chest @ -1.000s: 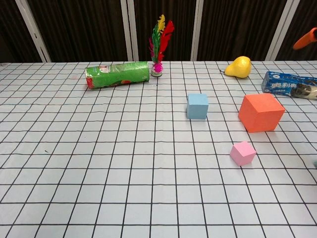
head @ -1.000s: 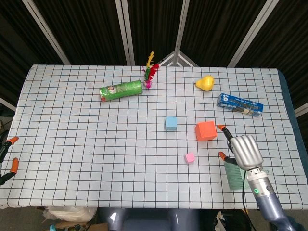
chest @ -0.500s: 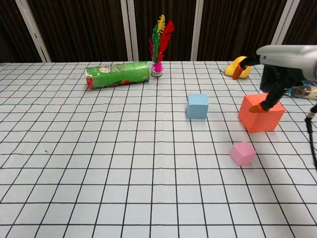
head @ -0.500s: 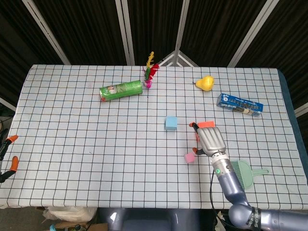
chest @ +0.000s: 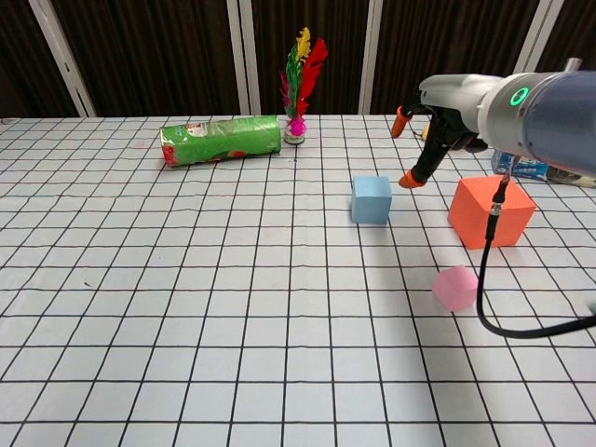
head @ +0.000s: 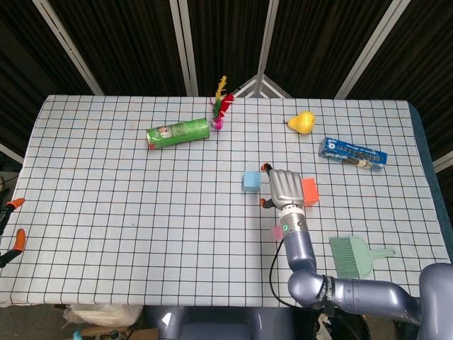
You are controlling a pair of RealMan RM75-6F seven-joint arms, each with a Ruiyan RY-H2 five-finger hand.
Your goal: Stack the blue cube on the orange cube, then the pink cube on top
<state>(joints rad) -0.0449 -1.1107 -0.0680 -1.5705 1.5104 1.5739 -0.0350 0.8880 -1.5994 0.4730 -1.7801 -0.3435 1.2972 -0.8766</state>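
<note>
Surface w/ grid cloth carries all. R hand hovers above it, fingers spread, holding nothing. L hand only shows orange tips at the left edge; can't tell its state.

Orange cube sits just behind/right of the R hand. Blue cube is just left of its fingertips, below them. Pink cube lies nearer the robot, by the wrist.

Step in hand, prob.: grab blue. Do it well: centre over it, drop straight, pinch opposite flat faces, lift clear before crossing to orange.

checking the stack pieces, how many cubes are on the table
3. The blue cube sits mid-table, the orange cube just right of it behind the right hand, the pink cube nearer the front edge. None stacked.
</note>
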